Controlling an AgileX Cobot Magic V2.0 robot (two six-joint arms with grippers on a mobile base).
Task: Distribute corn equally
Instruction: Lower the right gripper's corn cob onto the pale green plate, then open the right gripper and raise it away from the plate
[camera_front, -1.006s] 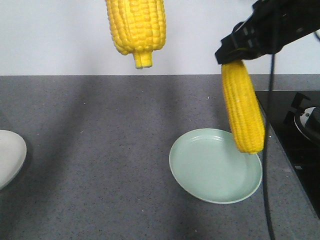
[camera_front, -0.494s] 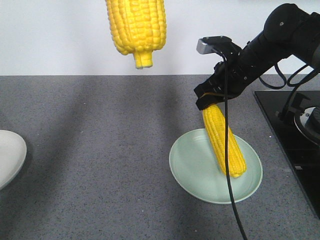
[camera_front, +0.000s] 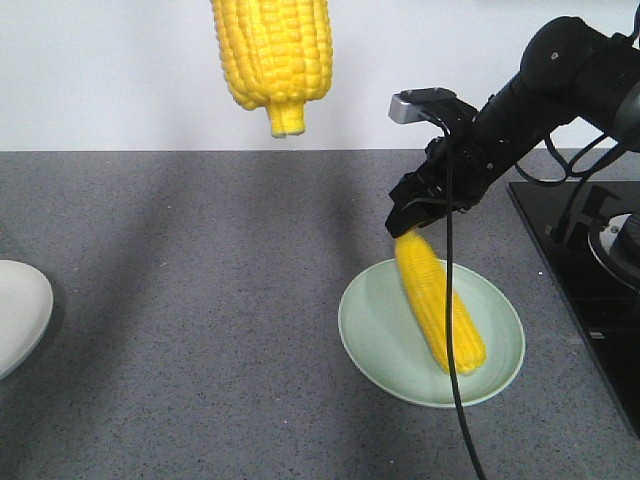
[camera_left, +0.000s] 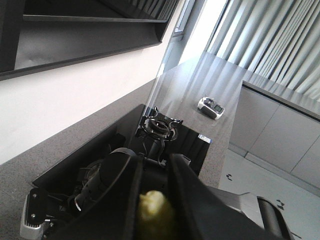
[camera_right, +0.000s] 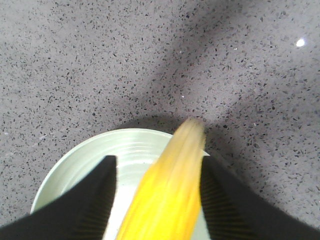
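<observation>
One yellow corn cob (camera_front: 270, 50) hangs stub-down at the top of the front view, its upper end cut off by the frame edge. In the left wrist view my left gripper (camera_left: 155, 200) is shut on it, and the pale tip of that corn (camera_left: 152, 207) shows between the jaws. A second corn cob (camera_front: 440, 305) leans across the pale green plate (camera_front: 380, 340), its near end resting on the plate. My right gripper (camera_front: 412, 215) is just above its far end, open. In the right wrist view that corn (camera_right: 170, 190) is blurred between the spread fingers (camera_right: 100, 200) over the green plate (camera_right: 125, 150).
A white plate (camera_front: 15, 310) pokes in at the left edge of the grey speckled counter. A black stove top with a burner (camera_front: 600, 250) lies to the right of the green plate. The right arm's cable (camera_front: 455, 380) hangs in front of the plate.
The right arm came down and leftward with its corn to the green plate. The jaws opened, and the cob now tips onto the plate. The left gripper's corn has not moved.
</observation>
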